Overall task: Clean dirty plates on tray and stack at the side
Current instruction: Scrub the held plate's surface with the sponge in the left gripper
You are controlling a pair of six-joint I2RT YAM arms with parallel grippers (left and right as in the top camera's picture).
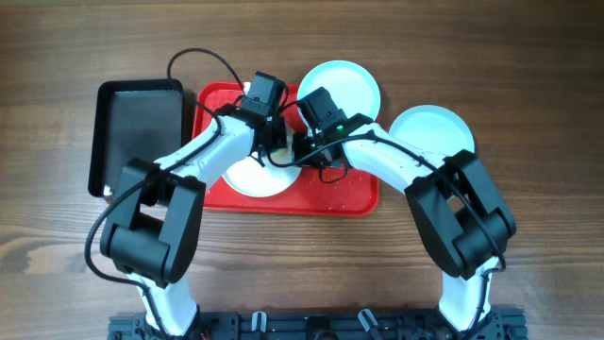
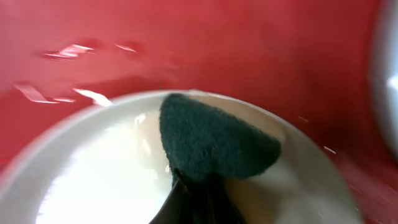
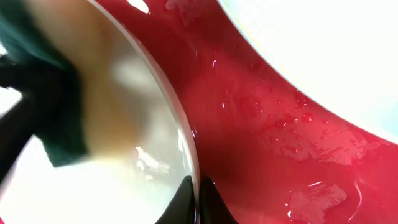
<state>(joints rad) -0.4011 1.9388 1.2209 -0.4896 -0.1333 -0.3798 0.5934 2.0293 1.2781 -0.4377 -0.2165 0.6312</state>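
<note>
Scrubbing | left gripper (image 2: 196,200) clamps green scouring pad (image 2: 211,137) on pale round plate (image 2: 93,186) in red plastic tray (image 2: 249,50) | right gripper (image 3: 198,202) pinches its rim: steady it firmly.

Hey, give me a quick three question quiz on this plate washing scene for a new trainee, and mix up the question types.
1. Multiple choice: what does the left gripper hold against the dirty plate? A) green scouring pad B) white cloth C) brush
2. True or false: all three plates lie inside the red tray.
3. Fill in: in the overhead view, the black tray sits to the red tray's ____.
Key: 1 A. 2 false; one plate lies on the table, right of the red tray. 3 left.
</note>
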